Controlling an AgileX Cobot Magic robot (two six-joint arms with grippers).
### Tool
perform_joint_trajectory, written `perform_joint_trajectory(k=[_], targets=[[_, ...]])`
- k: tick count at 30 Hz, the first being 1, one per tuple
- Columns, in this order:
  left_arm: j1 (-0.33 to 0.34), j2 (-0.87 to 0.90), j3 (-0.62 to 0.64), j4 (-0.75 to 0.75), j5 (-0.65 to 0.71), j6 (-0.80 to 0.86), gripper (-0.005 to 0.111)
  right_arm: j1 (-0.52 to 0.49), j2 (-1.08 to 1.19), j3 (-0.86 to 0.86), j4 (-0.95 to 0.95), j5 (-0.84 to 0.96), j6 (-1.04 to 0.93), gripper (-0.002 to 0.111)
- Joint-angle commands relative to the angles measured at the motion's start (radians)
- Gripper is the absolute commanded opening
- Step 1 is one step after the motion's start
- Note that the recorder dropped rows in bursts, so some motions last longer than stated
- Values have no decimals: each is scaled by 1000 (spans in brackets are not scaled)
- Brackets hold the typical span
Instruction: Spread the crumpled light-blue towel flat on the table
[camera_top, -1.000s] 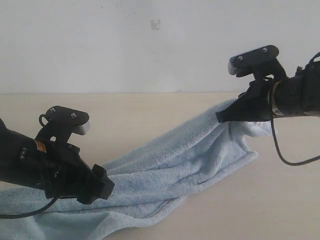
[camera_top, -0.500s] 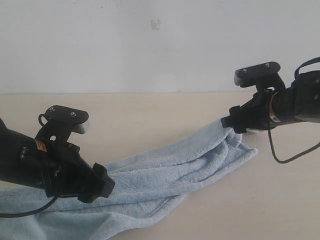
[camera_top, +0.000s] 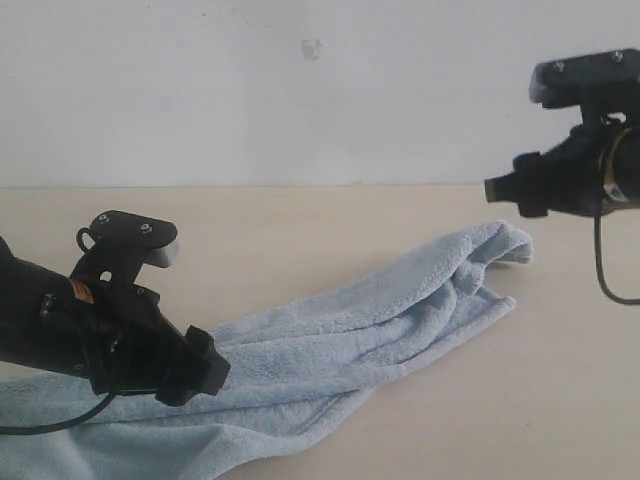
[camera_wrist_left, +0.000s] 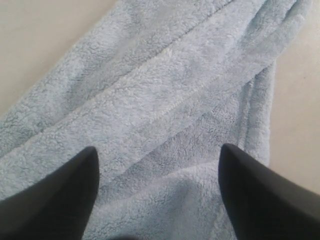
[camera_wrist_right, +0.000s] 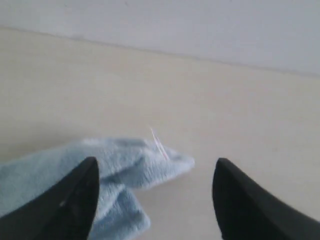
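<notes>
The light-blue towel (camera_top: 340, 335) lies bunched in long folds across the beige table (camera_top: 280, 225), running from the lower left up to a corner at the right (camera_top: 505, 243). My left gripper (camera_top: 212, 375) hovers low over the towel's lower part, jaws open, with only fluffy cloth (camera_wrist_left: 165, 120) beneath them and nothing pinched. My right gripper (camera_top: 492, 189) is raised above and just right of the towel's far corner, open and empty. In the right wrist view that corner (camera_wrist_right: 135, 160) lies on the table below the open gripper (camera_wrist_right: 156, 172), with a thin white tag showing (camera_wrist_right: 159, 142).
A grey-white wall (camera_top: 300, 90) rises behind the table's back edge. Bare tabletop (camera_top: 540, 400) stretches right of the towel and behind it. A black cable (camera_top: 605, 270) hangs from the right arm.
My right gripper opened and let go of the towel's corner, then rose and drew back to the right. The corner dropped onto the table. The left arm stayed still.
</notes>
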Motion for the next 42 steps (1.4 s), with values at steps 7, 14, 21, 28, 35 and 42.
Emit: perform_joint_trajectory(k=[7, 14, 21, 28, 35, 42], targets=[[-3, -2, -5, -12, -7, 5, 64, -4, 147, 63, 561, 94, -450, 36], [-3, -2, -5, -12, -4, 5, 64, -7, 330, -203, 1134, 362, -1039, 36], [-3, -2, -5, -12, -7, 5, 64, -17, 426, -275, 1133, 337, -1056, 36], [-3, -2, -5, -12, -8, 5, 64, -90, 436, -284, 1127, 309, -1054, 36], [-3, -2, -5, -12, -10, 5, 64, -96, 461, -284, 1177, 292, -1084, 36], [-3, -2, -5, -12, -10, 5, 64, -91, 495, -284, 1177, 272, -1086, 36]])
